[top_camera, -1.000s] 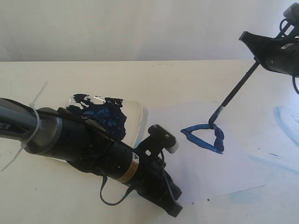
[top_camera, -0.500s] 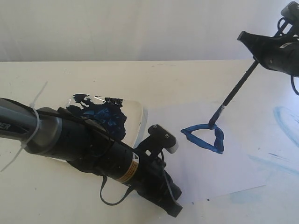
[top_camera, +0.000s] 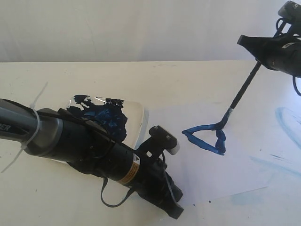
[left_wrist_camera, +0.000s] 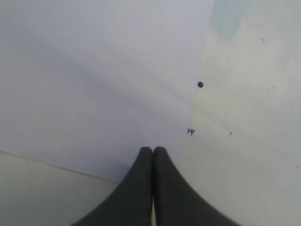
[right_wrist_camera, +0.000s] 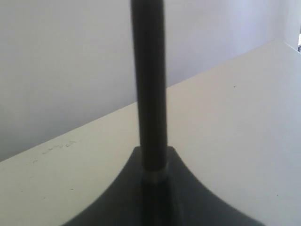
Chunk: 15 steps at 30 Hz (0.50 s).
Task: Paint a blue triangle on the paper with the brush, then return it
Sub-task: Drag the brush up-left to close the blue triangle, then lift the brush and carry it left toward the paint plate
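**Exterior view**
- Right gripper (top_camera: 257, 54): jaws clamped on the upper end of the brush (top_camera: 242, 92). The shaft slopes down and away from the fingertips toward the sheet.
- Brush tip: at the far end from the hand, touching the top stroke of the blue triangle (top_camera: 205, 136), near its corner on the right gripper's side. The outline appears closed.
- Paper (top_camera: 221, 174): lies flat on the table (top_camera: 70, 84), under the brush tip and running to the left gripper (top_camera: 175, 211), whose tip is at the sheet's edge.
- Plate (top_camera: 137, 117): smeared with blue paint, partly hidden behind the left arm.

**Left wrist view**
- Left gripper (left_wrist_camera: 153, 153): fingers pressed together with nothing between them, over the paper (left_wrist_camera: 94, 80) close to its edge. Whether they press on the sheet cannot be told.
- Table (left_wrist_camera: 249, 141): bare beyond the sheet's edge, with a dark speck (left_wrist_camera: 200, 84) and a blue fleck (left_wrist_camera: 190, 131).

**Right wrist view**
- Right gripper (right_wrist_camera: 153, 165): closed around the brush (right_wrist_camera: 149, 80), which stands straight out from between the jaws. Its tip is out of view.

**Handling notes (judged)**
- Brush: light, stiff, thin. The smooth round shaft could twist or slip in the jaws, so a firm hold high on the handle, well clear of the wet tip, suits it.
- Paper: thin and light, likely to slide or wrinkle under brush drag.
- Triangle: paint probably wet, so it smears on contact.
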Each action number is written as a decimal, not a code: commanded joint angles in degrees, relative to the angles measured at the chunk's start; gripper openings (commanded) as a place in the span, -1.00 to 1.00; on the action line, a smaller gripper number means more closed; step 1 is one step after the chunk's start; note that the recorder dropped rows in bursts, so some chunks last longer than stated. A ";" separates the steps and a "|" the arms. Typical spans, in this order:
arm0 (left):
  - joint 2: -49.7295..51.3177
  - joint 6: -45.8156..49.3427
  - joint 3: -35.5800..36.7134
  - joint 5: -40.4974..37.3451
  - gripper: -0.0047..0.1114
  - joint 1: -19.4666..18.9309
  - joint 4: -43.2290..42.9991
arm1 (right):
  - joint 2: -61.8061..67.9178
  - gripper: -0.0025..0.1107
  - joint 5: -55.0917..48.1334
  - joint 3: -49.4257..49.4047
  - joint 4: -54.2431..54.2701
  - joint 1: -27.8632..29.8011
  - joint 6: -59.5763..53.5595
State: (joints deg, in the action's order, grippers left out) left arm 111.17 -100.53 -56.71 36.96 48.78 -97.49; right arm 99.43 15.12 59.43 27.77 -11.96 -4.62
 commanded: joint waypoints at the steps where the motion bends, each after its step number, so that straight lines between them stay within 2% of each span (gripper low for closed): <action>1: 0.13 0.12 0.11 -0.63 -0.92 -0.16 -0.73 | -0.53 -0.96 0.85 -0.14 -0.75 -0.06 -2.86; 15: 0.13 0.12 0.11 -0.63 -0.92 -0.16 -0.73 | -2.59 -0.96 -0.55 -0.14 -0.75 -0.06 -2.73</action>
State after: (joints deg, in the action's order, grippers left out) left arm 111.17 -100.53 -56.71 36.96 48.78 -97.49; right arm 97.85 14.76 59.43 27.77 -11.96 -6.64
